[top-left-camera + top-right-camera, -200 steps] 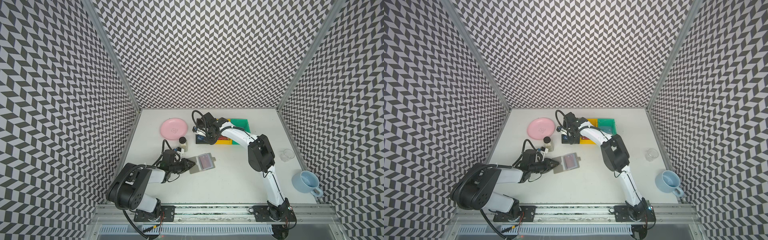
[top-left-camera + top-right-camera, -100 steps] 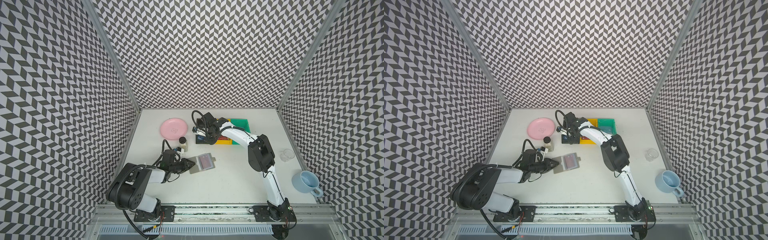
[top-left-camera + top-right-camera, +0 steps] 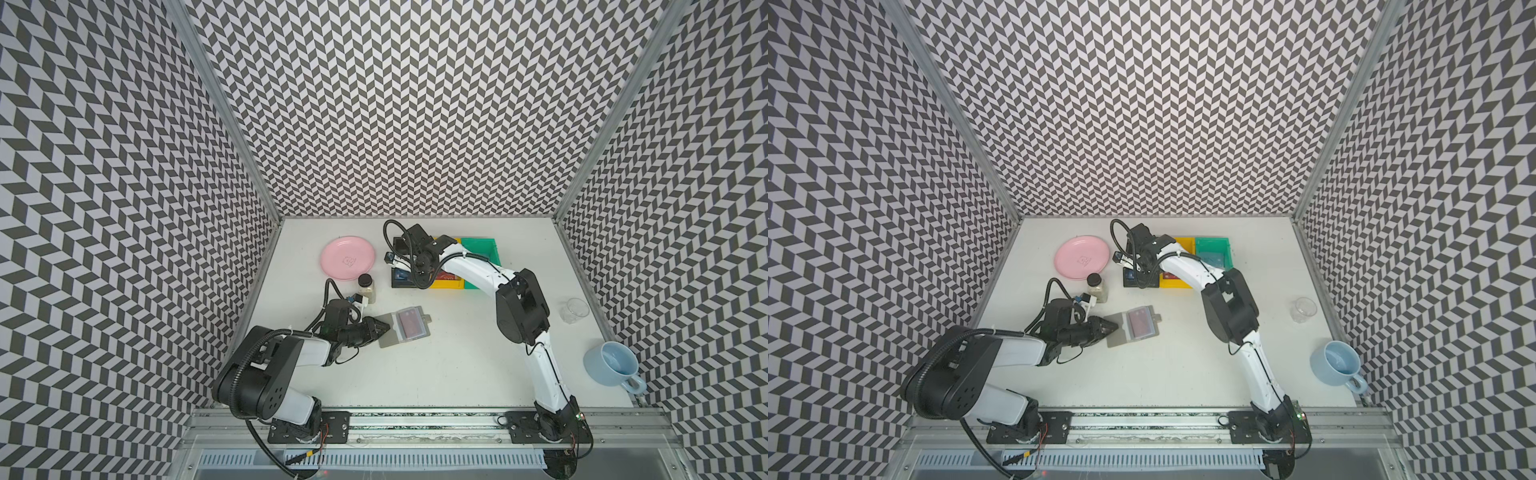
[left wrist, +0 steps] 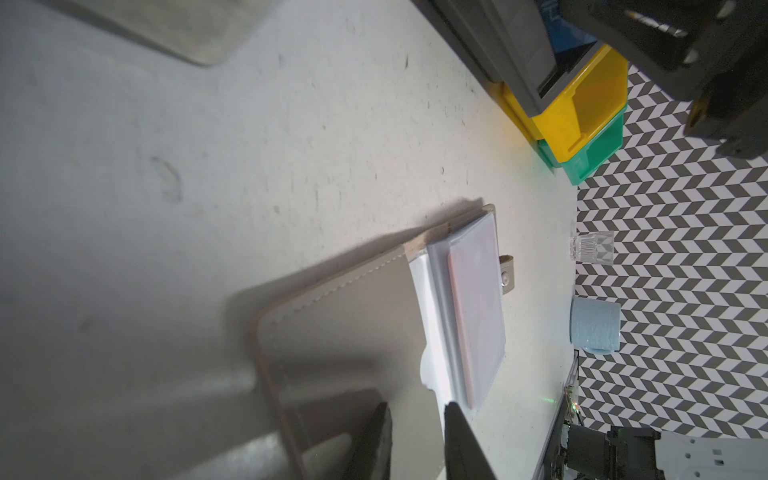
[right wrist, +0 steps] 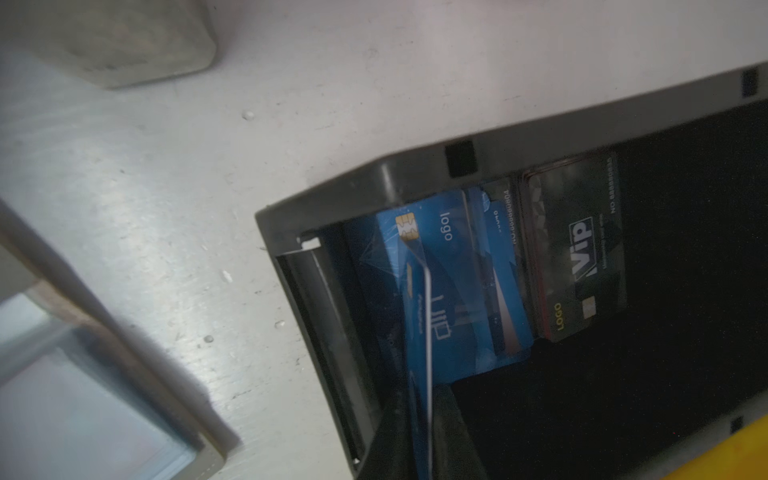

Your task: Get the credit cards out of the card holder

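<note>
**Right tips over black bin with a blue card between them; left tips at holder cover**

The card holder (image 3: 390, 340) lies open on the table (image 3: 436, 374), near its centre and slightly toward 8 o'clock in both top views. Its tab clasp (image 3: 427, 319) is on its 3 o'clock side. A reddish card (image 3: 410, 328) sits under the top clear sleeve (image 4: 436, 291). The left gripper (image 3: 385, 329) is at the holder's 9 o'clock side, tips over the grey cover (image 4: 340, 324).

The left wrist view adds what the top views can't resolve. The fingers (image 4: 376, 440) stand a narrow gap apart. The cover shows flat through the gap, nothing clamped. Contact with the cover: can't tell.

The right gripper (image 5: 419, 395) is toward 12 o'clock of the table, over the black bin (image 3: 400, 286). The top views hide its tips under the wrist.

Only the right wrist view shows them:
- The blue card (image 5: 417, 332) is edge-on between the two fingers, close to both pads. Clamped or loose: can't tell.
- Below it, flat in the bin, lie a logo card (image 5: 451, 249) and a dark ViP card (image 5: 577, 257).

The yellow bin (image 3: 446, 284) is just at the black bin's 3 o'clock, the green bin (image 3: 478, 240) beyond it.
</note>
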You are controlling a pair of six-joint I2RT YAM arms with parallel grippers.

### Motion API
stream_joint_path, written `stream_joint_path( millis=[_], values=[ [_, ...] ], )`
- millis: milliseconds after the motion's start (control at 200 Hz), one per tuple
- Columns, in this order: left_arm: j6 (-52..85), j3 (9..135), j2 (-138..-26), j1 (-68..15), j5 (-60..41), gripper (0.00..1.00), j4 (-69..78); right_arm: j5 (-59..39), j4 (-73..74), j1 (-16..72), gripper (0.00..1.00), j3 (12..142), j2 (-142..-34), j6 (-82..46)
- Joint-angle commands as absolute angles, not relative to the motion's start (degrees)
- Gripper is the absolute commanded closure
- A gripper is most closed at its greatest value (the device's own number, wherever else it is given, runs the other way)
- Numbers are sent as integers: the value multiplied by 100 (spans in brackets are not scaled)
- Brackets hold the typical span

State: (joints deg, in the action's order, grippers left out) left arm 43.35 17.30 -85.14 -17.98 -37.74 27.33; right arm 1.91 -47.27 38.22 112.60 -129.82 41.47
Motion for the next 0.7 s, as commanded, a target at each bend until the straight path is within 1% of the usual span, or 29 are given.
stream_joint_path(
  millis=[0,90,235,566,696],
  values=[
    [4280,1834,-8484,-1827,-3700,75,2701,383,-4415,3815,77,11416,-13113,4204],
    [4271,1841,-8482,-1828,-3700,75,2698,474,-4299,3806,72,11425,-13094,4193],
    [4271,1835,-8473,-1824,-3691,75,2681,462,-4180,3784,68,11414,-13043,4189],
    [4236,1810,-8367,-1825,-3647,75,2599,560,-3978,3762,67,11426,-13115,4089],
    [4228,1781,-8332,-1827,-3652,75,2585,272,-3992,3770,67,11210,-12744,3712]
  ],
)
